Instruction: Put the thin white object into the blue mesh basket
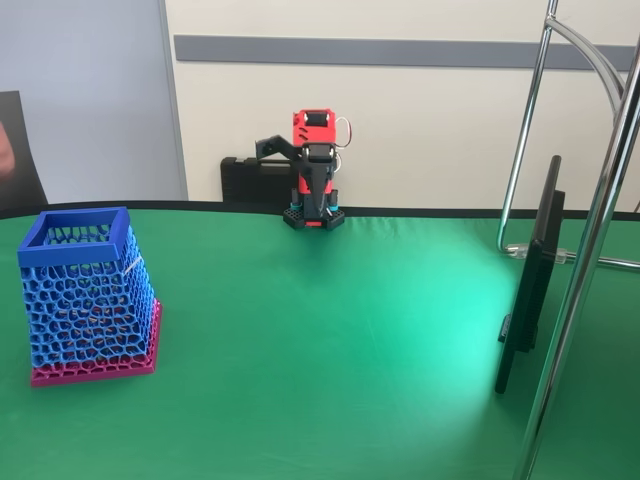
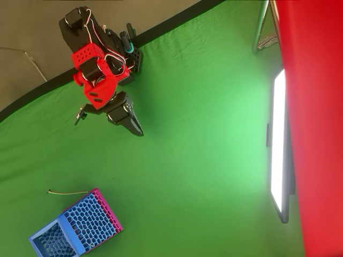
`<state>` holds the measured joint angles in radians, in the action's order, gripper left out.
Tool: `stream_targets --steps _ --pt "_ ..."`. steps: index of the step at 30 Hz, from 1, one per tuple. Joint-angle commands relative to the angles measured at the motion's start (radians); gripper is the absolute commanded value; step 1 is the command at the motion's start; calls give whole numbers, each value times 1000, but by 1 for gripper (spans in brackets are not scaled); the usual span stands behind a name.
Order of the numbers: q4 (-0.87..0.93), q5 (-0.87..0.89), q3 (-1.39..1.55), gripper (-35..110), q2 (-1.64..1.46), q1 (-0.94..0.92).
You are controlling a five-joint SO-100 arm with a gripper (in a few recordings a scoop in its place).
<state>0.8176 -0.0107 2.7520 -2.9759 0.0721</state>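
Blue honeycomb-lattice basket, slender white stick beside

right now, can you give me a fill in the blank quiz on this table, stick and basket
1. The thin white object lies on the ____ cloth beside the blue mesh basket, not in it.
2. The blue mesh basket stands on a ____ square base.
3. The gripper of the red and black arm holds ____.
4. The basket's rim has a ____ outline.

Missing words: green; magenta; nothing; square
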Motion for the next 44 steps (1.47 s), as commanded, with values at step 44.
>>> stream_targets --steps 44 --pt "52 -9 331 1 -348 -40"
